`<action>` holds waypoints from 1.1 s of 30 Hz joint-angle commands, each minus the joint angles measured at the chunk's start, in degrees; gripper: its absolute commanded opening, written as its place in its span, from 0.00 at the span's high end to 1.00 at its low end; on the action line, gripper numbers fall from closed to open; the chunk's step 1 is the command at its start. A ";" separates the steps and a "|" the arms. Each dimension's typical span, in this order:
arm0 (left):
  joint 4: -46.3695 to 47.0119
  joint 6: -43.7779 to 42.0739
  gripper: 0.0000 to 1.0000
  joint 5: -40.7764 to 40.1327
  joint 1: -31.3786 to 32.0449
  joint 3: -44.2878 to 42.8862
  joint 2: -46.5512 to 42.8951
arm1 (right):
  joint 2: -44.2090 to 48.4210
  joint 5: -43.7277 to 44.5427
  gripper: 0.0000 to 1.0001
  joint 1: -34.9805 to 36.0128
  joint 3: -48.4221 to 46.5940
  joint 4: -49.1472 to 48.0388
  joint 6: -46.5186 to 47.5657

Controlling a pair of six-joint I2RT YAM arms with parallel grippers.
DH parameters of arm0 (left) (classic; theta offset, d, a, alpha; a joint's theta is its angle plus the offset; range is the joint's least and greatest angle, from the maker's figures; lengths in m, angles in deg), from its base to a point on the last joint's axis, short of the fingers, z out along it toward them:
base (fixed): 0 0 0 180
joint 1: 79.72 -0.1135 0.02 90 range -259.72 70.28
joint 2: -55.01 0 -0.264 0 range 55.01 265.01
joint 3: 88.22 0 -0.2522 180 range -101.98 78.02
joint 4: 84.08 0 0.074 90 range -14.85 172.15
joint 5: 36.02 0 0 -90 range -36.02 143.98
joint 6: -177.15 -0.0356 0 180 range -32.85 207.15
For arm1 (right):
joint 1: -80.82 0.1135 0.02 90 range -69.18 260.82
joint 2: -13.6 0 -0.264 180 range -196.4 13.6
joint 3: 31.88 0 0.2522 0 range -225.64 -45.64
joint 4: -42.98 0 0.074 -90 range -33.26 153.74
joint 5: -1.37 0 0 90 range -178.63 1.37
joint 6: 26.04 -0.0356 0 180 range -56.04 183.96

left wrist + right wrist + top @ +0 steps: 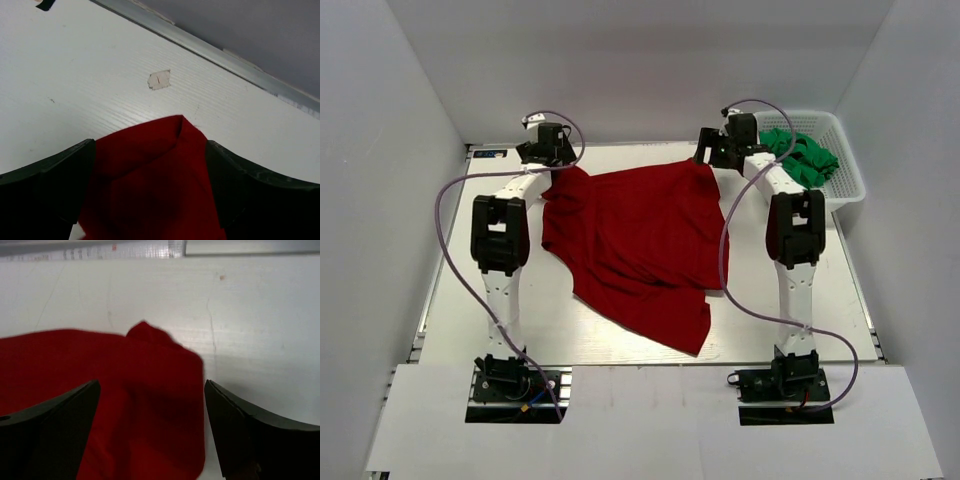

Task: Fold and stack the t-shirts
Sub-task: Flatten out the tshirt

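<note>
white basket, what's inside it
Bright green shirts lie bunched up inside the white basket. The right arm covers the basket's near left corner. Anything under the green cloth is hidden, so how many shirts there are cannot be told.

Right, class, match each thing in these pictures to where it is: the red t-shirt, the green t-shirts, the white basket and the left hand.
Things:
1. red t-shirt
2. green t-shirts
3. white basket
4. left hand

Places:
A. bundled in the basket
B. at the far right of the table
C. at the red shirt's far left corner
D. spread across the middle of the table

Pairs: 1-D, 2-A, 3-B, 4-C
</note>
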 commanded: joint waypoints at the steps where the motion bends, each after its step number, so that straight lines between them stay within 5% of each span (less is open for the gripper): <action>1: -1.73 -1.06 0.00 7.20 0.20 2.54 -8.89 | 10.60 -0.79 0.10 -0.06 6.10 3.78 -0.12; 4: -1.72 -1.77 0.00 13.96 1.70 8.69 -14.60 | 16.86 -2.72 0.10 -0.59 16.11 3.88 -6.26; 8: 0.46 0.34 0.00 24.53 2.32 21.41 -21.28 | 21.08 -16.56 0.10 -1.64 27.09 0.55 -10.14; 13: 3.63 1.48 0.00 31.31 3.55 31.37 -26.21 | 19.33 -24.78 0.10 -3.05 29.85 0.17 -13.75; 33: 1.61 4.73 0.00 33.69 5.13 36.65 -24.46 | 17.04 -23.38 0.10 -4.46 37.14 -1.57 -14.45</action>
